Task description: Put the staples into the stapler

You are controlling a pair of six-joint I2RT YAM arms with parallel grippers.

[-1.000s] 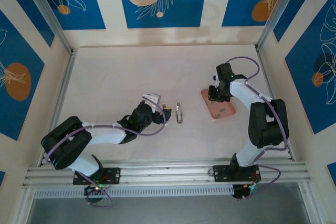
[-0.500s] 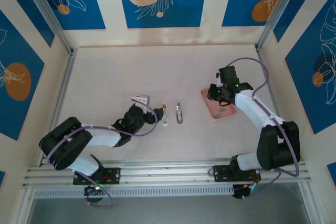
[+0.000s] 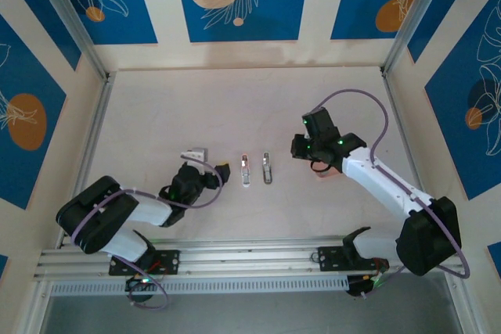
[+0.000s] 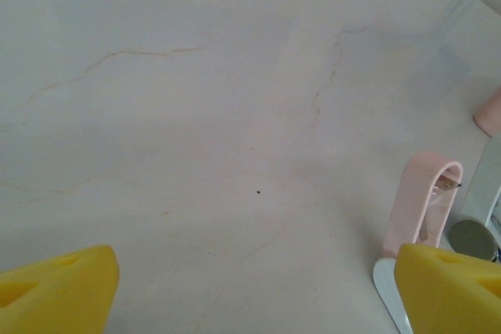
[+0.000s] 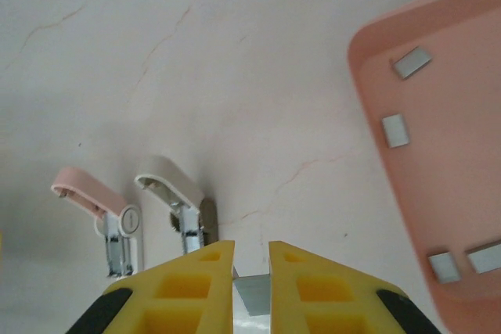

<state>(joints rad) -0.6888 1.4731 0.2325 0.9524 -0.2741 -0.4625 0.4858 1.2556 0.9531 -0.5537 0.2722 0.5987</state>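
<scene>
On the surface (image 3: 172, 107), the pink stapler (image 5: 88, 193) and white stapler (image 5: 168, 185) are set side by side, clear of the pink tray (image 5: 462, 170) edge. Four staples (image 5: 395, 130) are kept inside the tray. The right pincer (image 5: 251, 249) is closed on a staple strip (image 5: 252, 296). The left pincer (image 4: 250, 295) is held wide over bare surface.

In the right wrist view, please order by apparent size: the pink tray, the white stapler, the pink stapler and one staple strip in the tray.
1. pink tray, largest, though cut off by the frame.
2. white stapler and pink stapler: look alike, so unranked.
3. staple strip, smallest.
</scene>
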